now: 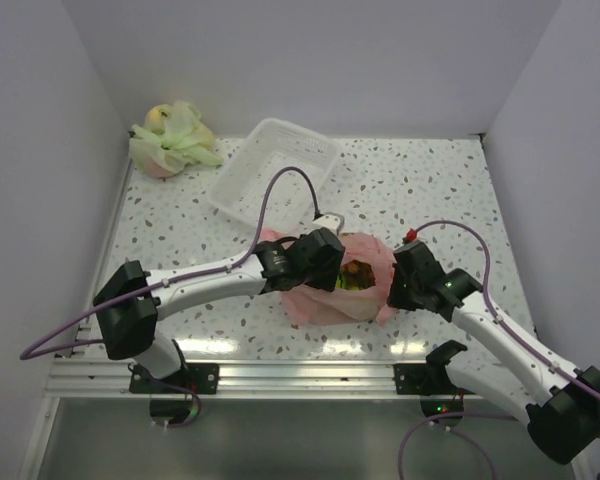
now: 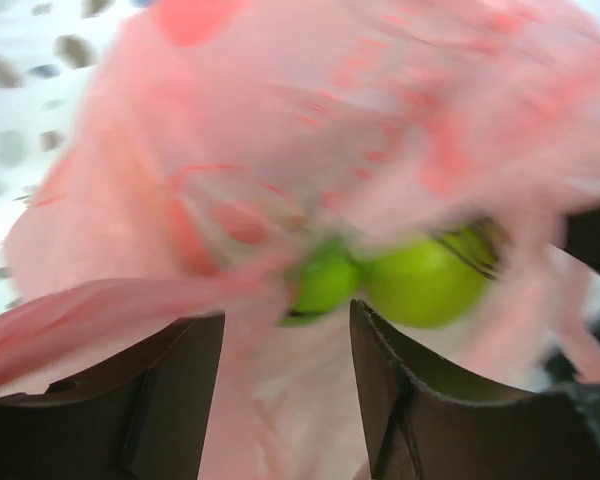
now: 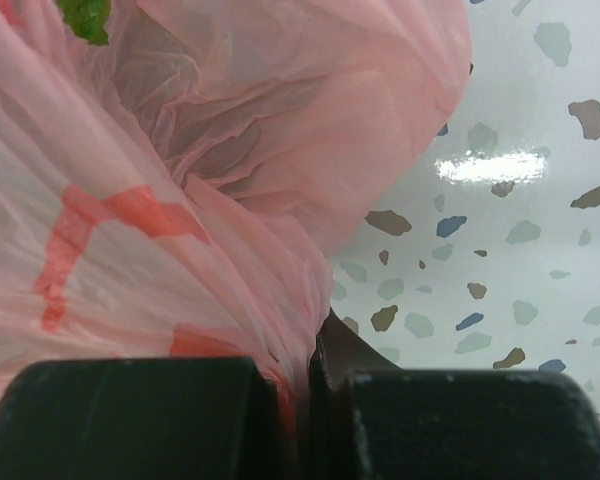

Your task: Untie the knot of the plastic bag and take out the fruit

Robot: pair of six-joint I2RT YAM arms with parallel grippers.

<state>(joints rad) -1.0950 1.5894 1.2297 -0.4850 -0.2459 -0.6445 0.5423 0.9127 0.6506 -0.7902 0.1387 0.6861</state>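
Right fingers are clamped tight on a fold of the pink bag, with speckled surface just beside them. Left fingers sit apart with bag film draped between them and green fruit right ahead inside. The basket and green bag are well beyond.

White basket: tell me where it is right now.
In the top view the white basket sits left of centre at the far side, between the pale green bag in the far-left corner and the pink plastic bag in the middle.
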